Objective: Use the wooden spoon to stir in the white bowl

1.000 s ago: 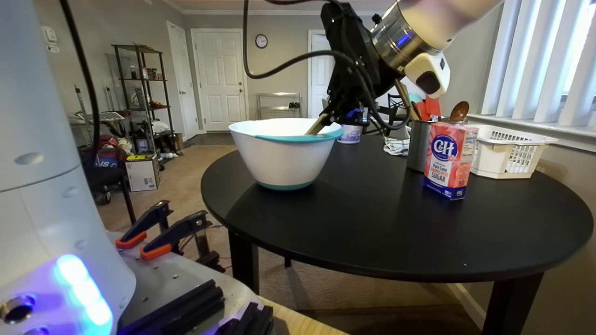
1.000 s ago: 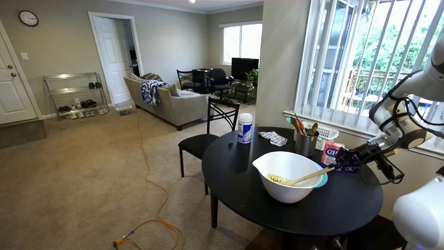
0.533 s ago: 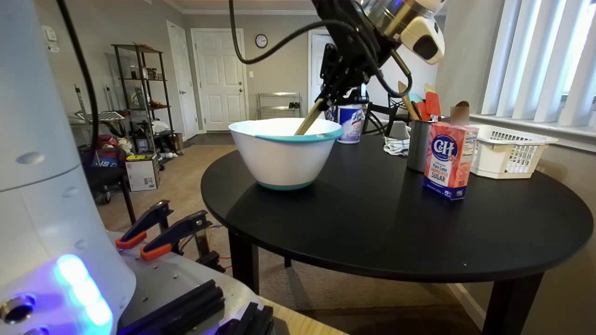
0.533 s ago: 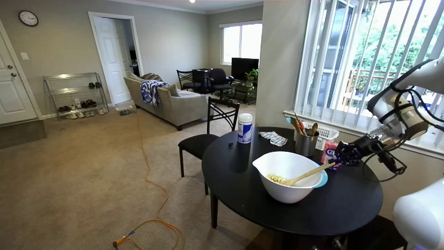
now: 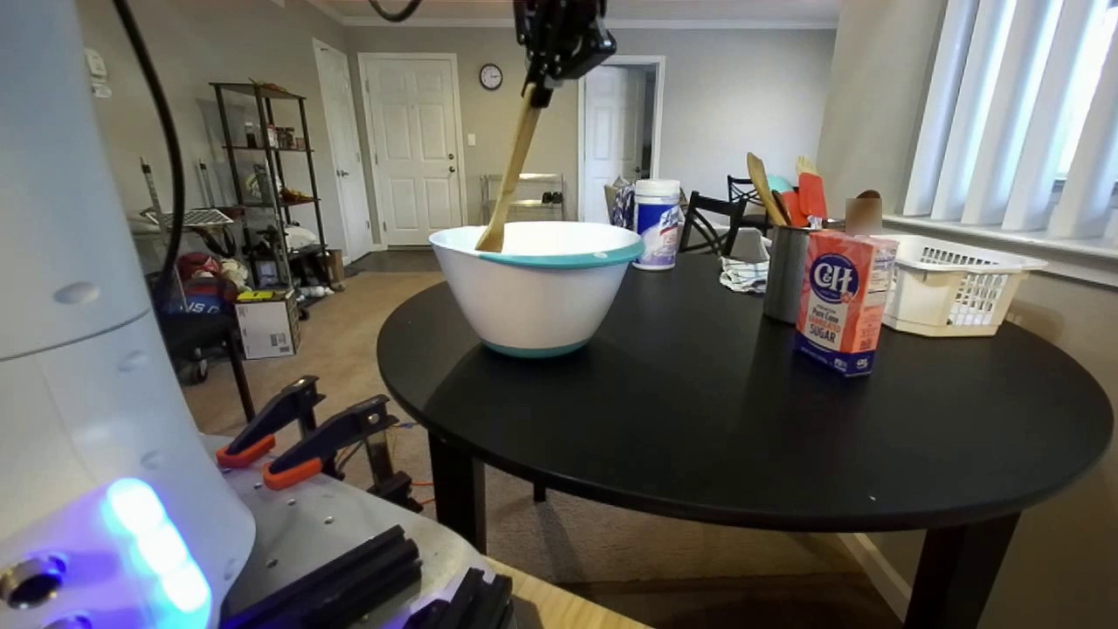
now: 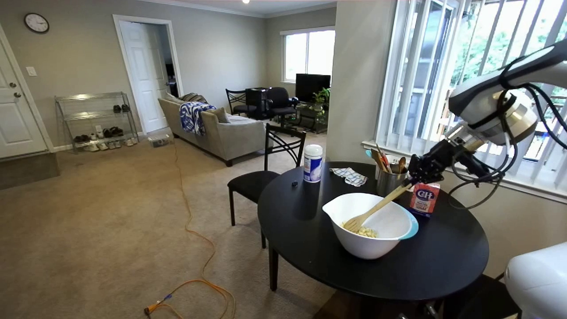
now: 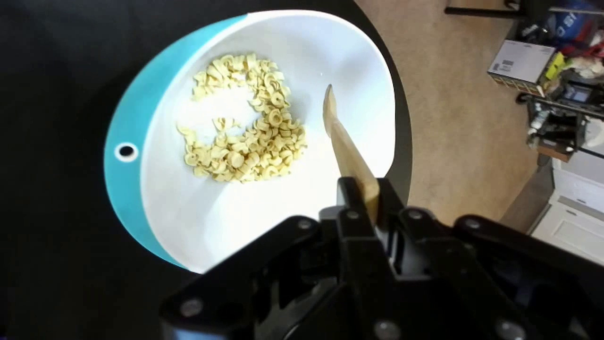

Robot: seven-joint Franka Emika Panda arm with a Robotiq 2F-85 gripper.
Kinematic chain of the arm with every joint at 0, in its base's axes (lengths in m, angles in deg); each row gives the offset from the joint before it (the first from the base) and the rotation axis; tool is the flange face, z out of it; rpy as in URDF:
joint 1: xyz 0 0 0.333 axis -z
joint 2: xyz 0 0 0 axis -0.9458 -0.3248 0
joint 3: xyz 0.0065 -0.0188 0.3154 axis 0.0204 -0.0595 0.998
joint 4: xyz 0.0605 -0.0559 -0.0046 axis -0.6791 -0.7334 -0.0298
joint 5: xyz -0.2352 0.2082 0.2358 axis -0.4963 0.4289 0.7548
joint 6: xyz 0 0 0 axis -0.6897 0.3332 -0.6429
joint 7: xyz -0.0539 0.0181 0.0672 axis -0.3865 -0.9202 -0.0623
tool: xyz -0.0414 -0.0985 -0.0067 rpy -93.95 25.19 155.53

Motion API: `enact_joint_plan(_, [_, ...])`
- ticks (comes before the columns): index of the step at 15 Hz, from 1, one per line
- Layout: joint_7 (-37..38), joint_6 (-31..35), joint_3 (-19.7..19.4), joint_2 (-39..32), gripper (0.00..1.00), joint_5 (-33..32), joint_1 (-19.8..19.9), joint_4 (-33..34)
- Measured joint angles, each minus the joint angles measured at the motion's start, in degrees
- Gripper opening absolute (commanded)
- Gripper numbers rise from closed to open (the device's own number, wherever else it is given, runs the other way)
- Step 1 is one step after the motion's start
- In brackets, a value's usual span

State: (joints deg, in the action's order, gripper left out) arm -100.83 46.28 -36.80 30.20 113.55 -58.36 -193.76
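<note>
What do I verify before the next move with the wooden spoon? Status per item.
1. Gripper shut on the wooden spoon by its handle: ok.
2. White bowl upright on the black table: ok.
3. Spoon head inside the bowl's rim: ok, in both exterior views and the wrist view.
4. Spoon head in the pasta pieces: not ok, the wrist view shows a gap beside them.
5. Spoon head off the bowl's inner surface: cannot tell.
6. C&H sugar carton upright and apart from the bowl: ok.
</note>
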Motion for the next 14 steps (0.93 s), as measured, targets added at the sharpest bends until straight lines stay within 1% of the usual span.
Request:
enact_joint_plan(2, [4.84,4.05,4.10,3.59,0.06,-3.94,-3.03,-0.90])
enact_joint_plan(4, [8.96,8.53,7.27,5.16,0.06,-8.16,-6.02,-1.59])
enact_joint_plan(7, [13.81,14.34,10.01,5.06,0.06,-15.55,-9.21,-2.21])
enact_joint_plan(10, [17.96,16.89,11.72,3.90,0.06,-25.47,-9.76,-2.34])
enact_joint_plan(12, [21.10,16.96,12.76,2.97,0.06,-32.90,-9.57,-2.27])
enact_joint_plan(14, [22.94,16.45,13.33,1.98,0.06,-38.23,-9.43,-1.87])
